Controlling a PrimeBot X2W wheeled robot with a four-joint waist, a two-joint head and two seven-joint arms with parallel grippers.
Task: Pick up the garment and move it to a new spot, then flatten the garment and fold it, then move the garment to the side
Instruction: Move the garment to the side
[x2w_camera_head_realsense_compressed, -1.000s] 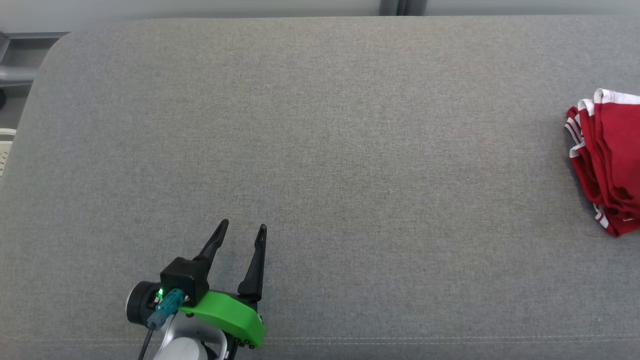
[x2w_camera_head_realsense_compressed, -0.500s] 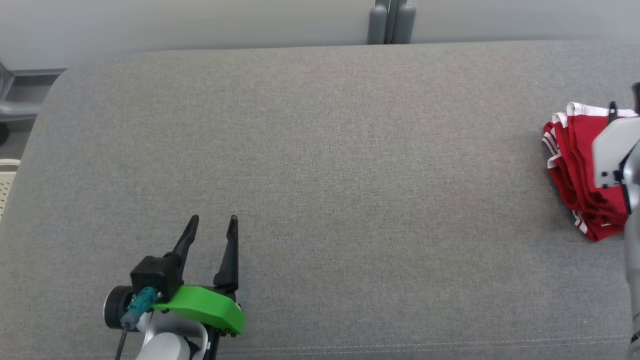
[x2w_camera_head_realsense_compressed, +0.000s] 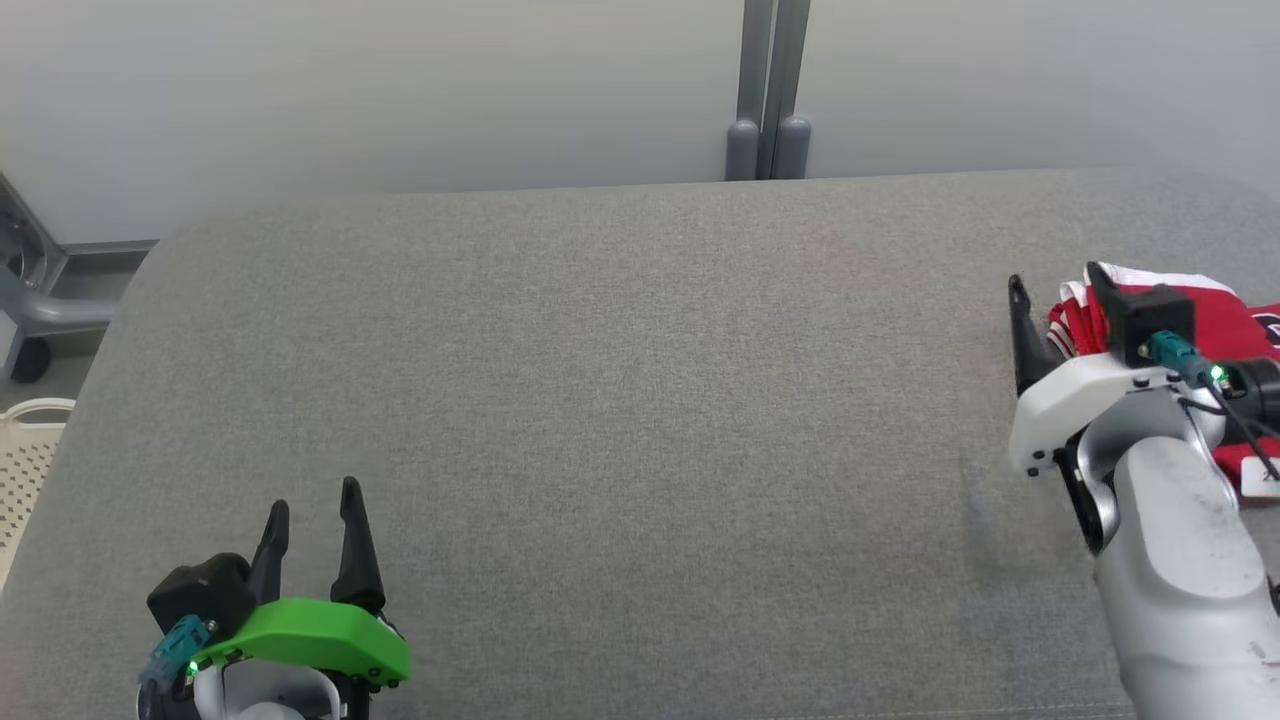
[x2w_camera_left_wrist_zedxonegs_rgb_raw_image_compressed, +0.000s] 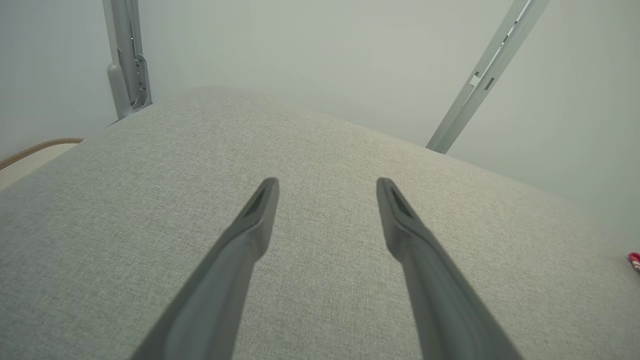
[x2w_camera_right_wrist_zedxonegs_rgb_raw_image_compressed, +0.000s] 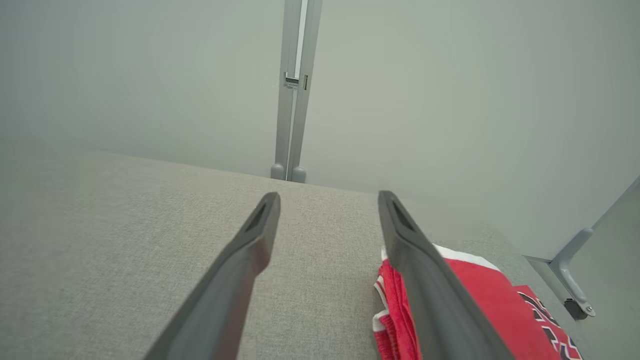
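At the edge of the worktop (x2w_camera_head_realsense_compressed: 640, 400) the garment (x2w_camera_head_realsense_compressed: 1235, 318) is seen folded and unheld, jaws of left gripper (x2w_camera_head_realsense_compressed: 314, 497) and right gripper (x2w_camera_head_realsense_compressed: 1055, 285) spread; the task is judged nearly done.

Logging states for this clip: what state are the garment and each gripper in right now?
garment: lying in layered folds on the grey cushion, not held.
left gripper: open, empty.
right gripper: open, empty, by the garment's edge.
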